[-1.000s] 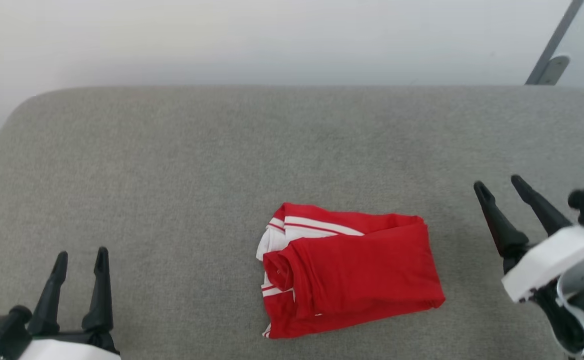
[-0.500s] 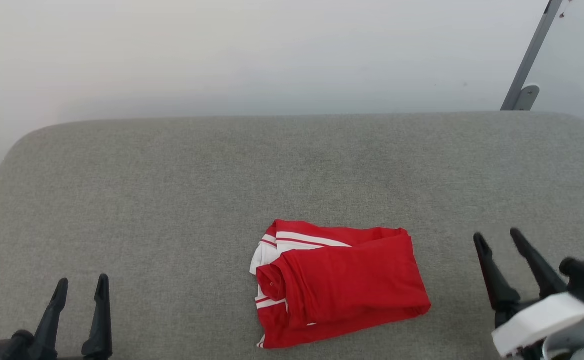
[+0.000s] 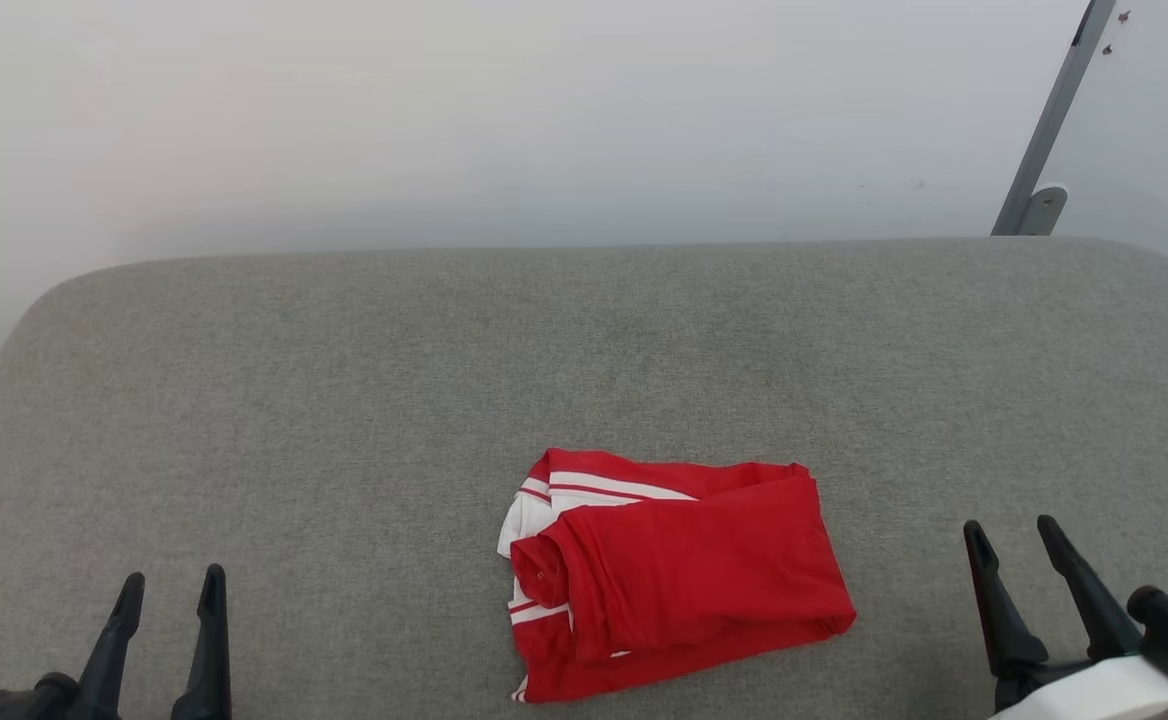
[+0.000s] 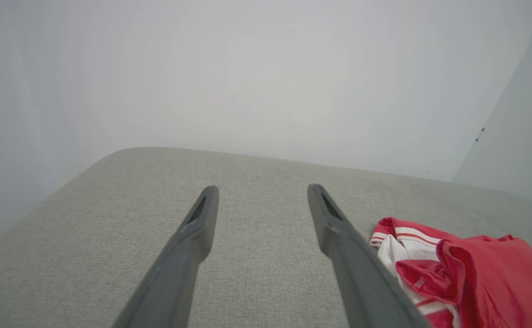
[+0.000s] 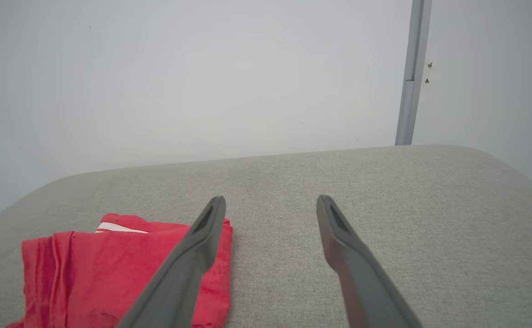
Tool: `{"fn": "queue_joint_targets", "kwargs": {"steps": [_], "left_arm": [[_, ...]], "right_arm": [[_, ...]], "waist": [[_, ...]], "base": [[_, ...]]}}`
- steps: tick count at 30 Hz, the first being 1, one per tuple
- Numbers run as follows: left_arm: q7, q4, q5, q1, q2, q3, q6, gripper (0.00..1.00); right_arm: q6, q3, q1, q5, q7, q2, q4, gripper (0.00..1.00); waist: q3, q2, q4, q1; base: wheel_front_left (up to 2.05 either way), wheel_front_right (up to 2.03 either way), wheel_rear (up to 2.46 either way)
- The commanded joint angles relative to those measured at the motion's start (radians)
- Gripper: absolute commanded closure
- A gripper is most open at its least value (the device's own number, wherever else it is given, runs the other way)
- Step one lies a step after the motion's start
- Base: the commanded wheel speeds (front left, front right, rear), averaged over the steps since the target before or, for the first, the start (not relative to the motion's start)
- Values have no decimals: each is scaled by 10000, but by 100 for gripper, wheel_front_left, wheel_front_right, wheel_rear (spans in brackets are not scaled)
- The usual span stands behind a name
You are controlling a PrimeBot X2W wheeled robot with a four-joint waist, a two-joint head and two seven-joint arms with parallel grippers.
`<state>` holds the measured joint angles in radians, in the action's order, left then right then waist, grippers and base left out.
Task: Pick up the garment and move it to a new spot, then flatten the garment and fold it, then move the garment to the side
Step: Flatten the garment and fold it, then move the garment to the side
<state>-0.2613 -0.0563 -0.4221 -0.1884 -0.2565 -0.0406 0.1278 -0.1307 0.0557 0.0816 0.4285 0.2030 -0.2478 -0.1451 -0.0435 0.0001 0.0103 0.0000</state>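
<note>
You looked to be at the last step. The shirt (image 3: pixel 679 575) lay already folded into a compact, roughly rectangular bundle on the near middle of the table (image 3: pixel 344 400), so what seemed left was shifting it to the side. Your left hand (image 3: pixel 174 577) sat low at the near left, well apart from the shirt. Your right hand (image 3: pixel 1010 526) sat near the bundle's right edge without touching it. Both had their fingers spread apart and carried nothing.

The next move, as I judged it, called for a grip low at an edge that took all the layers at once, or the fold would slip open. A hand at each end would have suited it.

The shirt was soft, thin red knit, limp and creased. A white sleeve and red-and-white striped trim showed at its left end, where one red layer rolled over into a rounded lip. The table had a padded top with rounded corners, covered in grey, coarse-woven cloth. The fingers (image 4: pixel 197 237) were long, dark, matte and tapering. Behind stood a plain pale wall (image 3: pixel 444 120).
</note>
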Motion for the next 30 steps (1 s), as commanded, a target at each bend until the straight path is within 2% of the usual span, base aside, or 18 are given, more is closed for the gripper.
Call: {"fn": "queue_joint_targets", "kwargs": {"steps": [1, 20, 30], "left_arm": [[-47, -17, 47, -116, 8, 1, 29, 0], [-47, -215, 89, -94, 85, 145, 29, 0], [-47, -121, 11, 8, 130, 156, 29, 0]], "right_arm": [[-1, -37, 121, -118, 84, 59, -48, 0], [-1, -172, 259, -399, 279, 173, 113, 0], [-1, 343, -347, -230, -225, -109, 175, 0]], "waist": [[-8, -1, -2, 0], [-31, -1, 141, 0], [91, -1, 416, 0]], "base": [[0, 0, 0], [0, 0, 0], [0, 0, 0]]}}
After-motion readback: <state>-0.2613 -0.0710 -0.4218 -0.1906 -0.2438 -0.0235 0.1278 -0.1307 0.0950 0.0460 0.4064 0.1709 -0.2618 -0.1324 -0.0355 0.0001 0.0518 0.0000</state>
